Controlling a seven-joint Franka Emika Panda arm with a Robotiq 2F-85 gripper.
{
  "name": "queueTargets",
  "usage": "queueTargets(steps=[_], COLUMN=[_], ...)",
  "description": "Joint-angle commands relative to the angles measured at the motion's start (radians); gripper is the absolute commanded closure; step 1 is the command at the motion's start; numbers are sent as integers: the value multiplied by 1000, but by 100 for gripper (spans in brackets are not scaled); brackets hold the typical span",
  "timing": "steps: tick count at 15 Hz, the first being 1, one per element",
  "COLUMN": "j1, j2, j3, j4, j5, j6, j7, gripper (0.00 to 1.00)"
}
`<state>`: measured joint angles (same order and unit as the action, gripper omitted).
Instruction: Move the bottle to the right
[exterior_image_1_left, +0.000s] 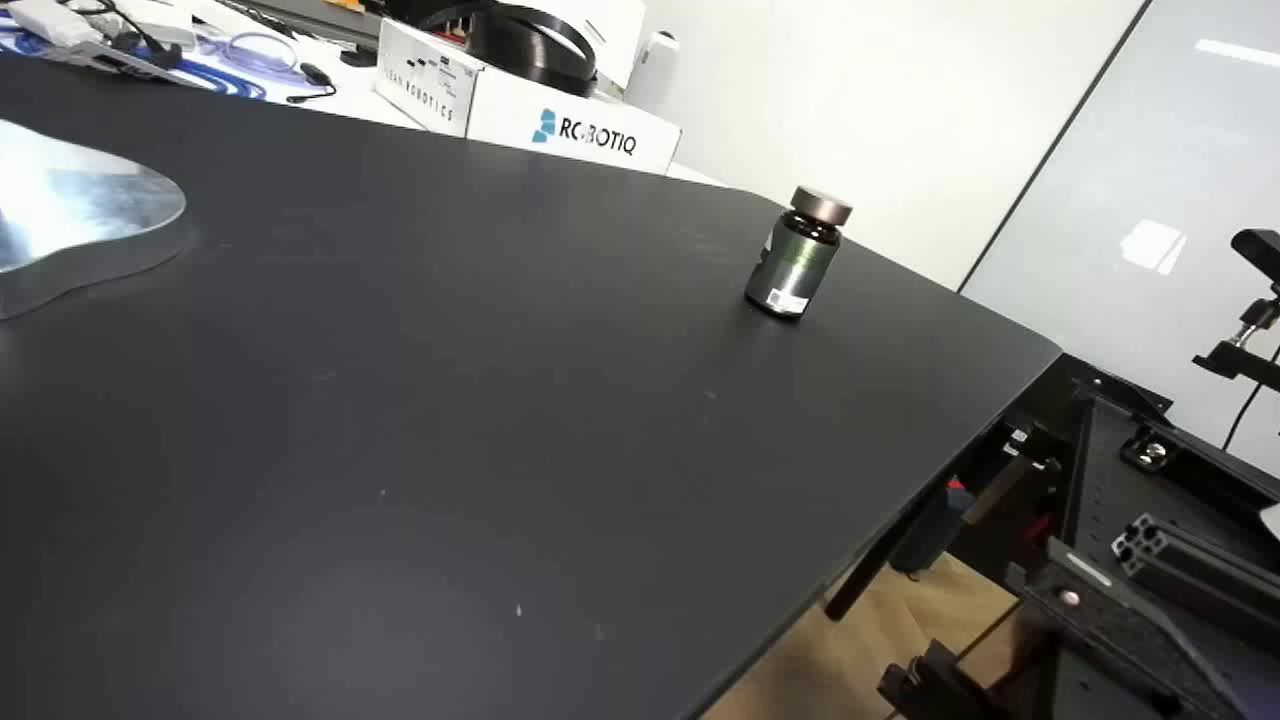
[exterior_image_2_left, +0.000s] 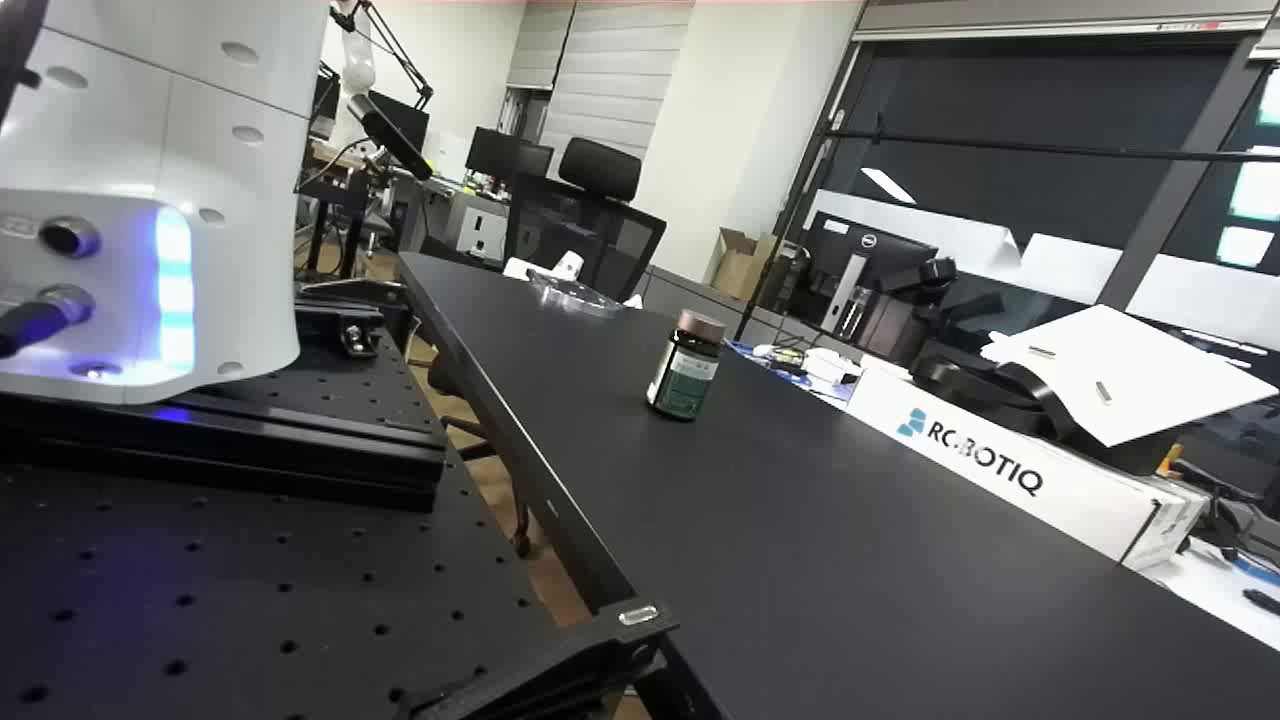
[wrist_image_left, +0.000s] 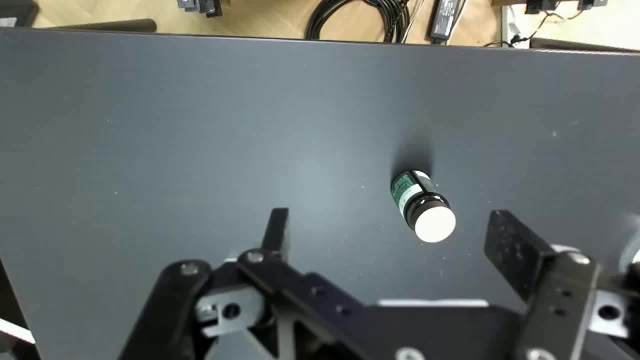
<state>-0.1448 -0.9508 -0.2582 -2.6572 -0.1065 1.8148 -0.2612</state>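
The bottle is small and dark green with a silvery brown cap. It stands upright on the black tabletop in both exterior views: here the bottle (exterior_image_1_left: 793, 262) is toward the far right edge, and here the bottle (exterior_image_2_left: 686, 372) is near the middle. In the wrist view the bottle (wrist_image_left: 417, 197) is right of centre, its cap toward the camera. My gripper (wrist_image_left: 389, 225) is open and empty, its fingers wide apart. The bottle appears between the fingers and beyond their tips, apart from both. The gripper is out of view in both exterior views.
The black tabletop (exterior_image_1_left: 450, 380) has an open edge with floor beyond it. A white Robotiq box (exterior_image_2_left: 985, 465) stands along its side. A shiny clear or silvery object (exterior_image_1_left: 90, 215) lies on the tabletop. The robot's white base (exterior_image_2_left: 240, 320) stands on a black perforated plate (exterior_image_2_left: 330, 590).
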Motion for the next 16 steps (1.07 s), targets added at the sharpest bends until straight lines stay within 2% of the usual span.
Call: queueTargets(steps=[1,11,16], j1=[2,2,41], j2=[0,0,125], j3=[0,-1,24], j4=[1,1,6], j5=[0,0,59], j6=[-1,-1,229], j7=[1,1,54], gripper=[0,0,0])
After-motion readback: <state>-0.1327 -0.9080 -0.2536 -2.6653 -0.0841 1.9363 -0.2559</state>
